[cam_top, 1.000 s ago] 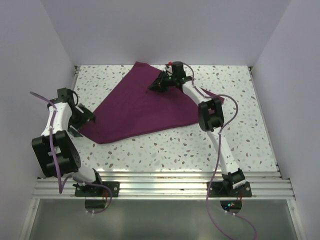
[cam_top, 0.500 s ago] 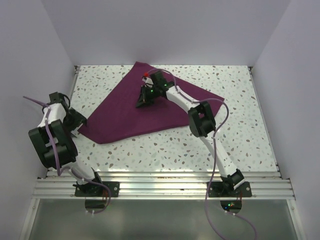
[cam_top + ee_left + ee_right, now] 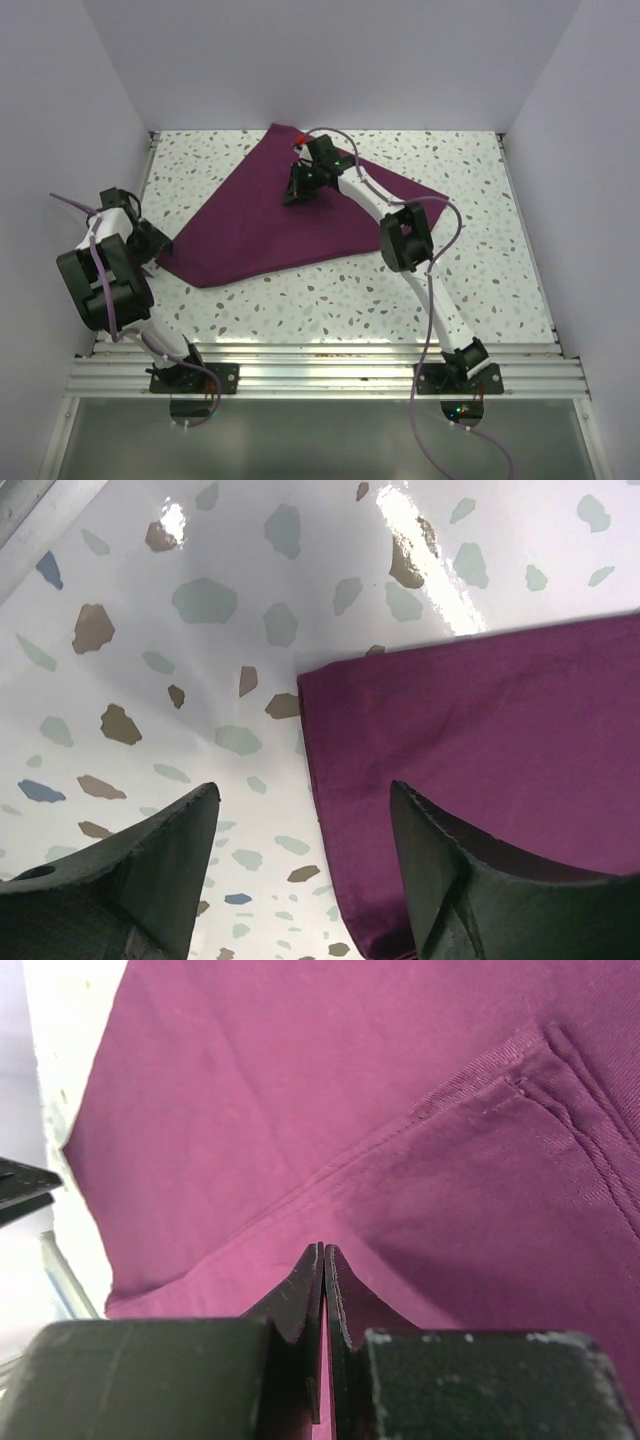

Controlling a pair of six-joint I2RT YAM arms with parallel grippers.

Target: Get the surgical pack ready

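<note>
The surgical pack is a plum-purple cloth (image 3: 250,225), folded into a flat, roughly triangular sheet on the speckled table (image 3: 400,290). My right gripper (image 3: 293,196) hovers over the cloth's far middle. In the right wrist view its jaws (image 3: 323,1250) are pressed together above a stitched hem of the cloth (image 3: 300,1090), with nothing visibly pinched. My left gripper (image 3: 158,245) is at the cloth's left corner. In the left wrist view it (image 3: 302,790) stands open, one finger over the bare table and the other over the cloth (image 3: 480,730) edge.
Pale walls close in the table on the left, right and far sides. A metal rail (image 3: 320,370) carrying both arm bases runs along the near edge. The right arm's elbow (image 3: 405,235) hangs over the cloth's right part.
My right gripper moved over the cloth toward the near side and shut. My left arm drew back slightly to the left and its jaws narrowed a little.
</note>
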